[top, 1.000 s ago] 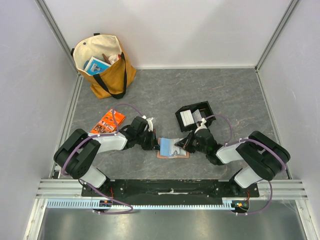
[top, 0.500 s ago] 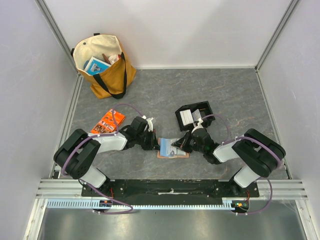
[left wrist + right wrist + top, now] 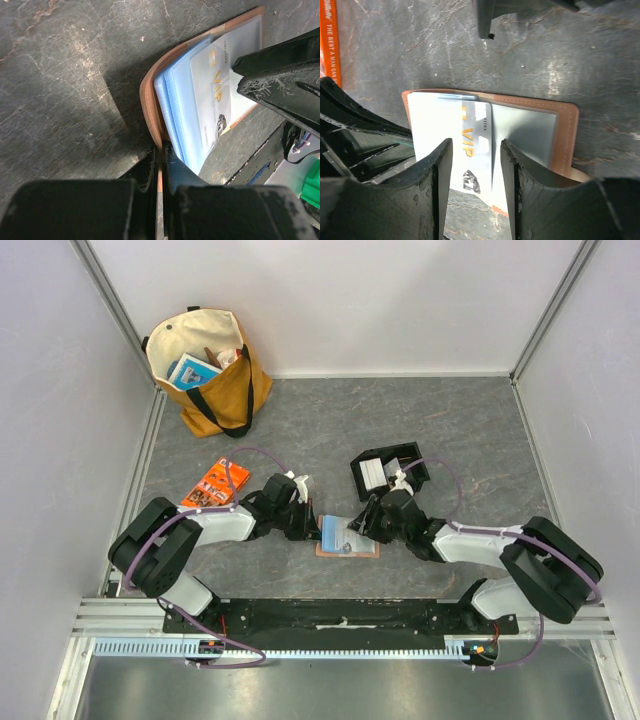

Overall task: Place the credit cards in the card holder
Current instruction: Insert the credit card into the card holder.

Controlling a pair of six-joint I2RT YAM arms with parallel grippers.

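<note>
The credit card (image 3: 465, 125), printed VIP, lies on the inner face of the open card holder (image 3: 565, 135) on the table (image 3: 300, 430). The right hand (image 3: 475, 147) stands spread over the card. The left hand (image 3: 160, 152) pinches the holder's left edge.

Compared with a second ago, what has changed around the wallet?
The right tool edged left over the card holder and opened, letting go of the credit card there. The left tool stays shut on the holder's edge; black tray, orange packet and bag have not moved.
</note>
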